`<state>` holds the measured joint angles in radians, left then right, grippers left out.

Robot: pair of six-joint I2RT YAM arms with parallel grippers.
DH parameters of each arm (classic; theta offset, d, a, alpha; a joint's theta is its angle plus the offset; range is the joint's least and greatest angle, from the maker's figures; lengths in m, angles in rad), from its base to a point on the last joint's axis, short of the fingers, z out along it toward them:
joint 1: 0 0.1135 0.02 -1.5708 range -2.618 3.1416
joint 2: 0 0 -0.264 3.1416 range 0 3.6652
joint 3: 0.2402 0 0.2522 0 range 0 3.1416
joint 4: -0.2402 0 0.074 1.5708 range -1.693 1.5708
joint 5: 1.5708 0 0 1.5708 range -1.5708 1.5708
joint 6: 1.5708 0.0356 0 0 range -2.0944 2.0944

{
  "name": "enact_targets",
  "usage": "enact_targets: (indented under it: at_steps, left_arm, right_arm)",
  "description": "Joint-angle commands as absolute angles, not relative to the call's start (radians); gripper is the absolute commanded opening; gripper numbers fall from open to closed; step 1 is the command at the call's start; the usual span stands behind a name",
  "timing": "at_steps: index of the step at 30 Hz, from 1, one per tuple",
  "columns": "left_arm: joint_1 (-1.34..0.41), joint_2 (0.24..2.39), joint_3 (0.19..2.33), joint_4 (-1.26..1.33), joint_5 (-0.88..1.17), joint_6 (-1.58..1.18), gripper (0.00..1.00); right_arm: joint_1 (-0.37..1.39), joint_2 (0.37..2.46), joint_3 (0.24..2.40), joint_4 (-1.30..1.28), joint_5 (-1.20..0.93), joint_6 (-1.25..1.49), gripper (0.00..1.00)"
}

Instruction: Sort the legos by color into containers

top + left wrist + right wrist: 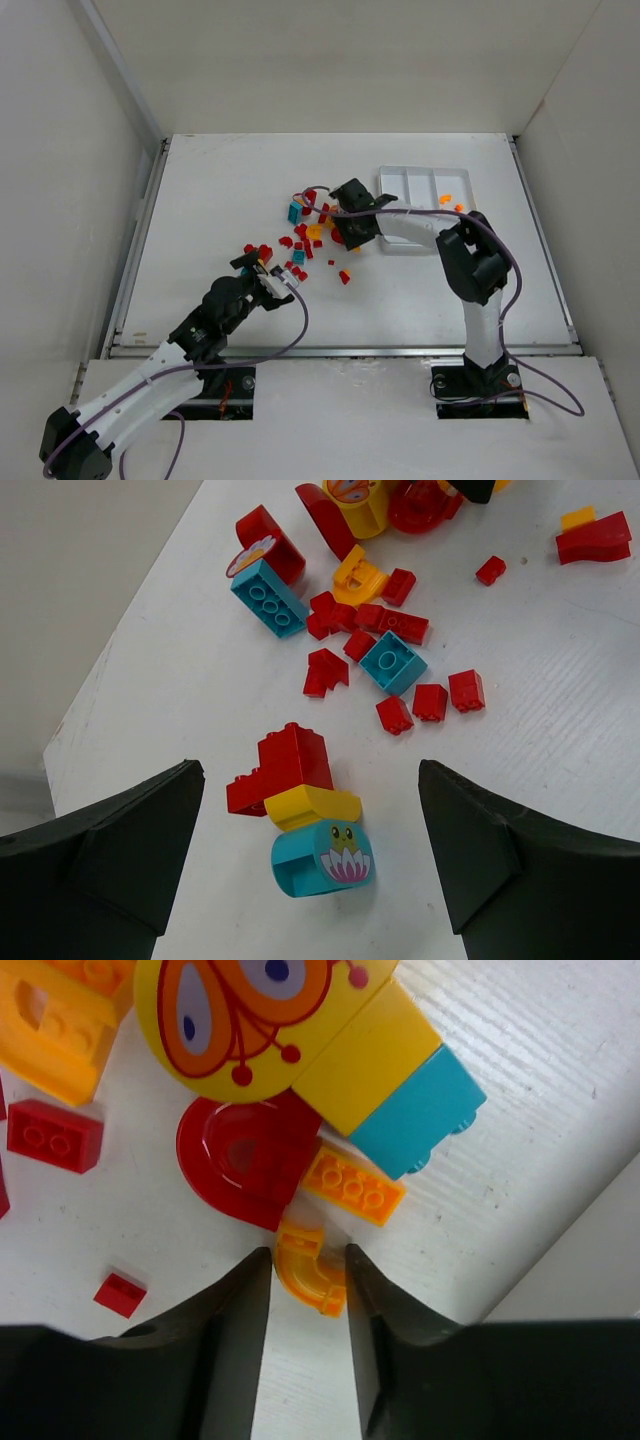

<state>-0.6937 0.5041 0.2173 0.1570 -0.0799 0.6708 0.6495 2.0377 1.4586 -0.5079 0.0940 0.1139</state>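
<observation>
**Right wrist view: tool pinches a small orange curve beside the pile**

Up close, the right tool [307,1260] is clenched on the orange curved piece [310,1280], one finger on each side. The piece lies just beside a red arch [245,1160] and an orange plate [353,1188]. The fingers hide its flanks, so I can't quite tell if the pinch is square.

The legos [310,235] are scattered mid-surface [430,290]. The white tray [410,185] sits toward the far right corner, with orange bits in the compartment nearest the right edge.

To do this well, I'd say lift straight up so the arch isn't dragged along. Then carry to that orange compartment and let go low.

The left tool [310,770] hangs wide open over a red, yellow and teal stack [300,780], grasping nothing.
</observation>
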Motion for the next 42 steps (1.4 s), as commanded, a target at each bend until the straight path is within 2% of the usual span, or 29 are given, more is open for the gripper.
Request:
enact_targets:
  at_steps: [1, 9, 13, 17, 21, 28, 32, 36, 42]
  left_arm:
    - [-0.698, 0.489, 0.207, 0.201, -0.077, 0.652, 0.87]
    - [-0.698, 0.489, 0.207, 0.201, -0.077, 0.652, 0.87]
    - [-0.698, 0.48, 0.207, 0.201, -0.077, 0.652, 0.87]
    - [-0.698, 0.48, 0.207, 0.201, -0.077, 0.652, 0.87]
    - [-0.698, 0.48, 0.207, 0.201, -0.077, 0.652, 0.87]
    - [-0.729, 0.557, 0.207, 0.202, -0.045, 0.679, 0.87]
    - [-0.729, 0.652, 0.268, 0.29, 0.014, 0.71, 0.87]
    - [-0.729, 0.881, 0.397, 0.345, 0.152, 0.686, 0.84]
    - [-0.719, 1.193, 0.679, 0.357, 0.281, 0.655, 0.8]
  right_arm:
    - [0.657, 2.007, 1.411, -0.52, 0.08, 0.14, 0.39]
    - [0.657, 1.95, 1.381, -0.511, 0.057, 0.158, 0.13]
    - [0.657, 1.907, 1.371, -0.5, 0.037, 0.187, 0.09]
    - [0.657, 1.835, 1.359, -0.465, 0.002, 0.225, 0.08]
    - [0.582, 1.726, 1.329, -0.408, -0.043, 0.279, 0.08]
    - [0.321, 1.549, 1.255, -0.345, -0.025, 0.345, 0.08]
    - [0.149, 1.574, 1.255, -0.399, 0.043, 0.345, 0.08]
    - [0.046, 1.687, 1.29, -0.408, 0.043, 0.333, 0.07]
    - [0.011, 1.808, 1.405, -0.417, 0.076, 0.333, 0.07]
